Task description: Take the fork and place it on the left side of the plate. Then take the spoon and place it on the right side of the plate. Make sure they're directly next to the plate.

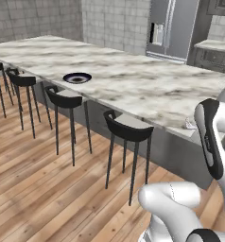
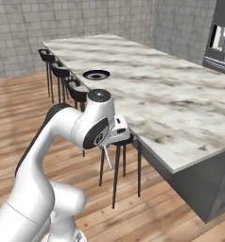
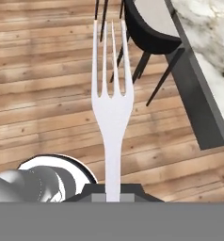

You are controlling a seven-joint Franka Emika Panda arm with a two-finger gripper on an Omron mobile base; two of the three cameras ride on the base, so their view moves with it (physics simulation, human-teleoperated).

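We see our gripper [image 3: 112, 194] closed on the fork [image 3: 112, 108]: in the hand view its handle rises from between the dark fingertips and its tines point away from the hand, over the wooden floor [image 3: 43, 94]. A black stool [image 3: 154, 35] and the edge of the marble counter [image 3: 212, 42] lie at the upper right of that view. In the right base view the fork [image 2: 106, 157] shows as a thin pale sliver hanging down below the arm's wrist, off the counter's near edge and in front of a stool [image 2: 121, 139]. The gripper itself shows there, white, just right of the arm's wrist.

We find the plate [image 1: 77, 78] on the counter [image 1: 133, 80], near its front edge and well apart from the fork. In the right base view the plate [image 2: 96, 74] sits farther along the counter [image 2: 171, 90], beyond the arm's elbow. It lies flat, and the marble close around it is bare.

A row of stools [image 1: 126, 127] stands along the counter's front. A steel fridge [image 1: 173, 28] stands at the far wall. We cannot make out the spoon in any view.
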